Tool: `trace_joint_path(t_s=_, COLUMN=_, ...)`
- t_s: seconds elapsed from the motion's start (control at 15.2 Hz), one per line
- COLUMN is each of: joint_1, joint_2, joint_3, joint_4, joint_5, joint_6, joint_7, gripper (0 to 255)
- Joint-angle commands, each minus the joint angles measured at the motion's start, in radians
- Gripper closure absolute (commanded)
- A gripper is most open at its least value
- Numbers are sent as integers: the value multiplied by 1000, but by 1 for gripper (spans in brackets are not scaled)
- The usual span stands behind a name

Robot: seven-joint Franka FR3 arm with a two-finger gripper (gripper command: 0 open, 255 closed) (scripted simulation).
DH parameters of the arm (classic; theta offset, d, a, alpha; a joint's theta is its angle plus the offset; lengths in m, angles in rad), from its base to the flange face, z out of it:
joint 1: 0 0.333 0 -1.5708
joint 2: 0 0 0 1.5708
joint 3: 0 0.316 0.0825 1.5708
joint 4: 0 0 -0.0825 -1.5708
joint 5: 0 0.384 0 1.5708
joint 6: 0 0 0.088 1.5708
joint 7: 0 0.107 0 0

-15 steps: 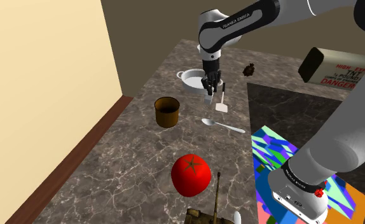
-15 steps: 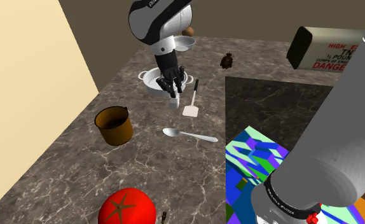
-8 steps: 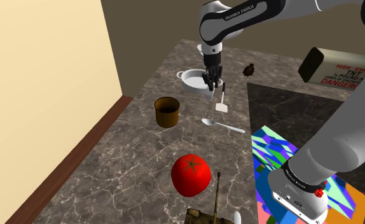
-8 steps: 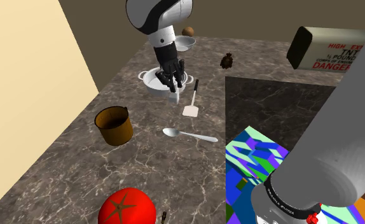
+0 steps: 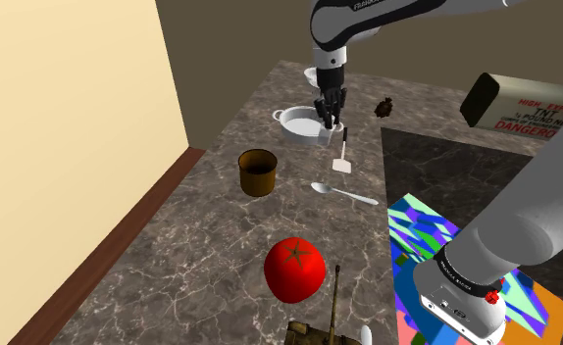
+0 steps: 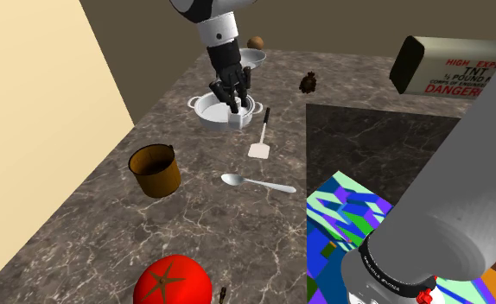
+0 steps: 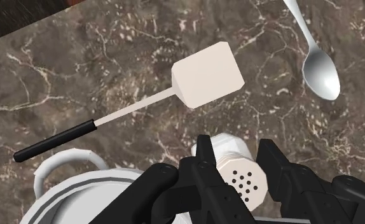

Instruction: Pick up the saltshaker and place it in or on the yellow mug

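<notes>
1 gripper [image 7: 235, 156] clamped on 1 white saltshaker [image 7: 243, 183], 1 ochre mug [image 5: 257, 172], 1 spatula [image 7: 206, 76], 1 spoon [image 7: 320, 70], 1 tomato [image 5: 295, 269]

The white arm [image 5: 525, 196] rose from the shoulder view's lower right, arched high and reached up to the left. Its wrist [image 5: 327, 71] pointed nearly straight down. The black gripper [image 5: 331, 120] hung below the wrist. Its two fingers [image 7: 205, 156] clasped the sides of a white saltshaker [image 7: 240, 175], whose holed top faced the hand.
</notes>
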Motion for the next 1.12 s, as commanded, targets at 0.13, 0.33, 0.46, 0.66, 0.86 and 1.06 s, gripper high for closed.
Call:
trace_joint_path(t_s=0.13, joint_1=1, joint_2=-17, joint_3=1, joint_4=37, joint_5=3, joint_6=-54, joint_7=-1, gripper=255)
trace_joint_path(t_s=0.33, joint_1=1, joint_2=-26, joint_3=1, joint_4=67, joint_5=4, joint_6=-93, joint_7=-3, gripper=255)
trace_joint_path(t_s=0.46, joint_1=1, joint_2=-30, joint_3=1, joint_4=89, joint_5=4, joint_6=-119, joint_7=-5, gripper=255)
trace_joint_path(t_s=0.66, joint_1=1, joint_2=-35, joint_3=1, joint_4=123, joint_5=5, joint_6=-159, joint_7=-6, gripper=255)
trace_joint_path(t_s=0.86, joint_1=1, joint_2=-39, joint_3=1, joint_4=160, joint_5=5, joint_6=-199, joint_7=-8, gripper=255)
trace_joint_path(t_s=1.06, joint_1=1, joint_2=-40, joint_3=2, joint_4=199, joint_5=5, joint_6=-239, joint_7=-10, gripper=255)
